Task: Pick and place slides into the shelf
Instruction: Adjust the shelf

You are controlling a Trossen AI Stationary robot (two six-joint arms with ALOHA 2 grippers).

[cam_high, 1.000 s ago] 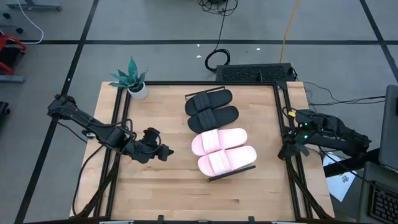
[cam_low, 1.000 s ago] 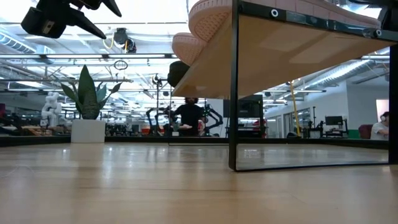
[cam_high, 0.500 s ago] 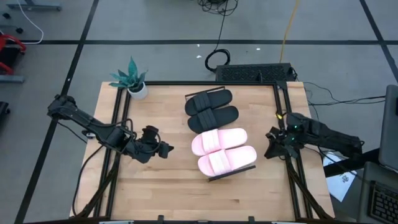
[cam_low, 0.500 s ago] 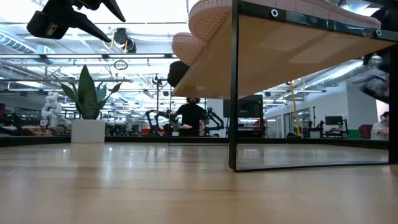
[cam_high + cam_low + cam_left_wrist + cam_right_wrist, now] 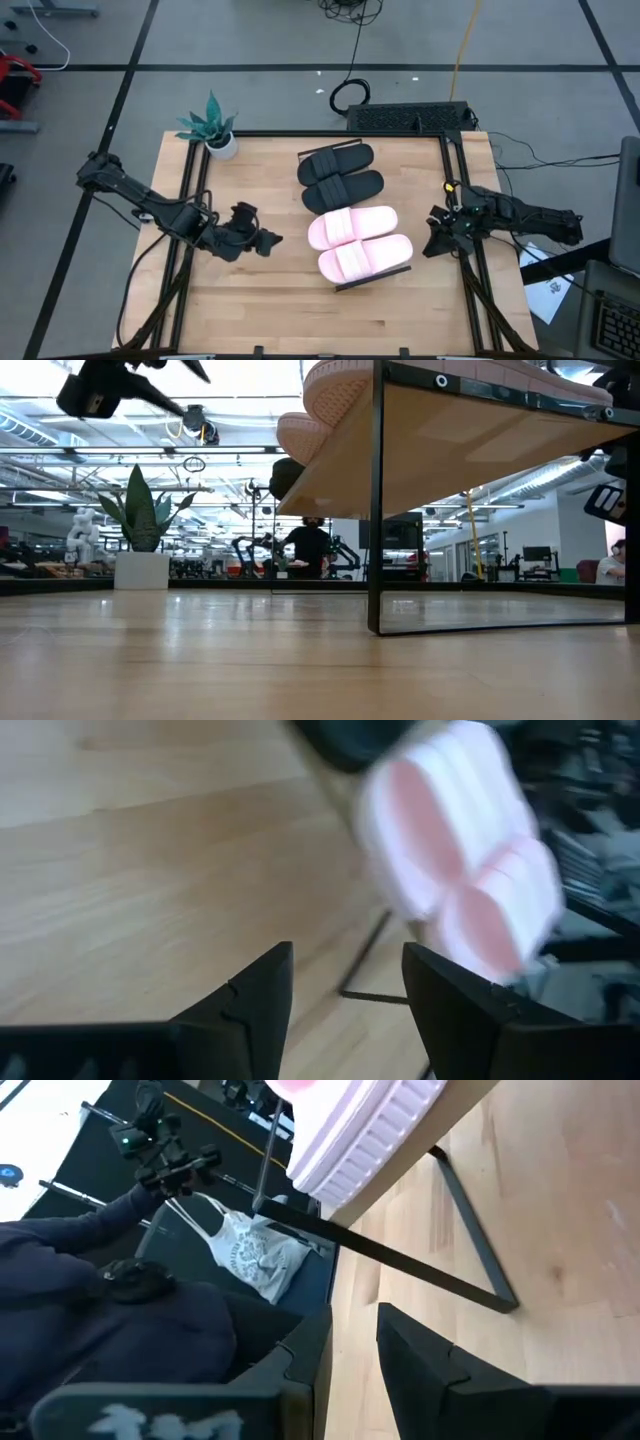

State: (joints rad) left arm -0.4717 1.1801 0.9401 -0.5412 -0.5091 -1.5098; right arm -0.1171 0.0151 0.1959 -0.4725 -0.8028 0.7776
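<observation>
1. Four slides sit in a row on the shelf [image 5: 398, 272] in the middle of the table [image 5: 280, 300].
2. The two black slides [image 5: 340, 175] are at the far end of the row – side by side and touching.
3. The two pink slides [image 5: 355, 243] come next, at the near end, and they touch each other too.
4. In the low view the shelf stands up on thin dark legs, and the toes of the pink slides peek over its edge.
5. The left end effector [image 5: 268, 241] hovers over the table, to the left of the pink slides. Its two fingers [image 5: 255, 995] stand apart with a clear gap, and nothing is between them.
6. The right end effector [image 5: 430, 233] is by the right edge of the table, near the pink slides but not touching them. Its fingers [image 5: 420, 1345] have only a small gap between them, and they hold nothing.
7. A small potted plant [image 5: 212, 125] stands at the far left corner of the table – well apart from the slides.
8. A person in dark clothes [image 5: 307, 546] stands far back in the room behind the table.
</observation>
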